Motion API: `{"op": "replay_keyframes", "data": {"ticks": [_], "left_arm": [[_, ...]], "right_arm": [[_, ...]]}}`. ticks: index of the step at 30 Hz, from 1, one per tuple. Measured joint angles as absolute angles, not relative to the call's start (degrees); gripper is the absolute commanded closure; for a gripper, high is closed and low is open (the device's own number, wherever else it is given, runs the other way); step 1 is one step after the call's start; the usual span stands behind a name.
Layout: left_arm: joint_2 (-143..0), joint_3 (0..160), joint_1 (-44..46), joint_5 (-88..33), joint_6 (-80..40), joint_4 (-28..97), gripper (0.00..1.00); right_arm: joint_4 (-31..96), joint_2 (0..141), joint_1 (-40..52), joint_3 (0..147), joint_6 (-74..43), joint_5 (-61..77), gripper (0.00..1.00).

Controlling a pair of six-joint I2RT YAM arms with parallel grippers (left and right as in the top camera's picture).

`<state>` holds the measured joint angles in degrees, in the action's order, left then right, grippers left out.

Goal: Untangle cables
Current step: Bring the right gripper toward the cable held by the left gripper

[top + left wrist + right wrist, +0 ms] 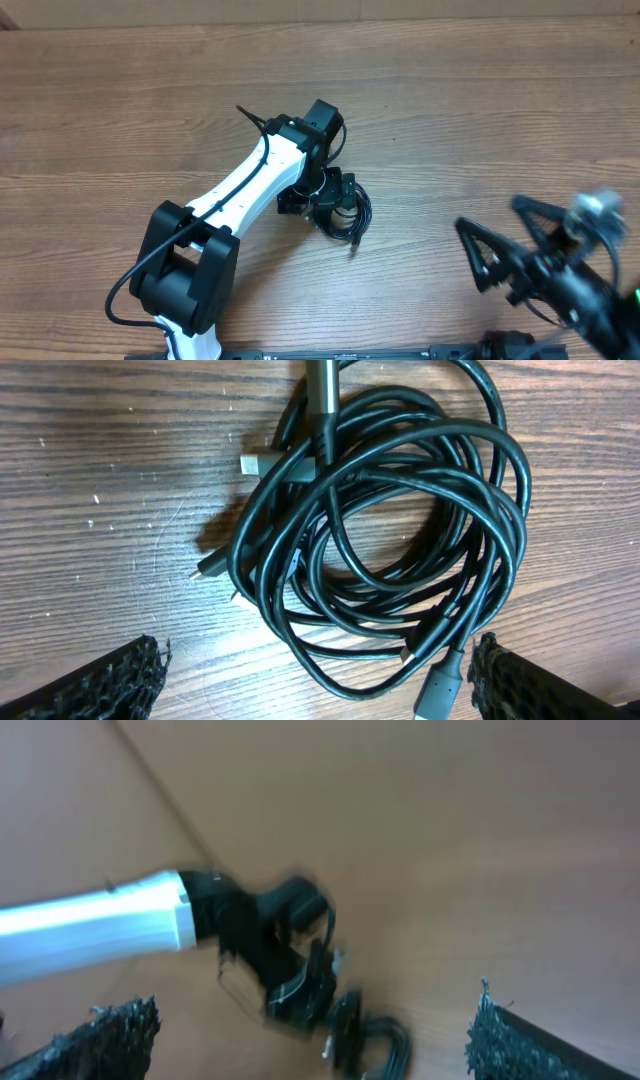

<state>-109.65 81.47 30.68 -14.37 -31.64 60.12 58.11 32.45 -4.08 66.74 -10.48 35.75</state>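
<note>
The cables [270,575] lie as one coiled black bundle on the wooden table, with a grey plug [440,685], a silver plug [252,463] and a small dark plug [205,568] sticking out. My left gripper [315,695] hovers open over the coil's near edge, one finger on each side, and nothing is held. From overhead, the left gripper [333,205] covers part of the cables [358,212]. My right gripper [503,235] stands open at the lower right, well clear of the bundle. Its blurred wrist view shows the cables [372,1040] ahead, between the open right gripper's [315,1055] fingers.
The white left arm [240,190] crosses the table from the bottom left to the middle. A thick black arm cable [130,285] loops beside its base. A black rail [340,353] runs along the near table edge. Bare wood surrounds the bundle.
</note>
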Motion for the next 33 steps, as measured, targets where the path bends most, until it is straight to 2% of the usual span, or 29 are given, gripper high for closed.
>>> {"op": "replay_keyframes", "data": {"ticks": [3,11,16,21,24,30,33], "left_arm": [[-109.65,81.47,30.79,-14.33,-32.12,60.1,0.07],[-109.65,81.49,30.79,-10.98,-37.65,60.1,0.07],[-109.65,81.47,30.79,-8.64,-39.48,59.81,0.14],[-109.65,81.49,30.79,-6.46,-40.73,59.7,0.16],[-109.65,81.47,30.79,-5.04,-41.34,59.68,0.25],[-110.24,81.47,30.81,-3.18,-41.78,59.33,0.29],[-111.87,81.47,31.05,-3.42,-40.69,59.27,0.36]], "right_arm": [[64.53,38.52,-4.1,66.63,-10.7,40.18,0.0],[71.48,51.18,-4.1,66.41,-11.2,44.95,0.0],[74.06,59.42,-4.1,66.24,-11.68,45.21,0.04],[74.46,66.41,-3.95,64.86,-11.81,45.12,0.04],[74.56,69.52,-2.85,63.94,-11.84,44.27,0.04],[71.31,72.99,3.79,63.68,-12.21,42.17,0.04],[68.93,73.54,7.29,63.68,-14.57,39.68,0.03]]}}
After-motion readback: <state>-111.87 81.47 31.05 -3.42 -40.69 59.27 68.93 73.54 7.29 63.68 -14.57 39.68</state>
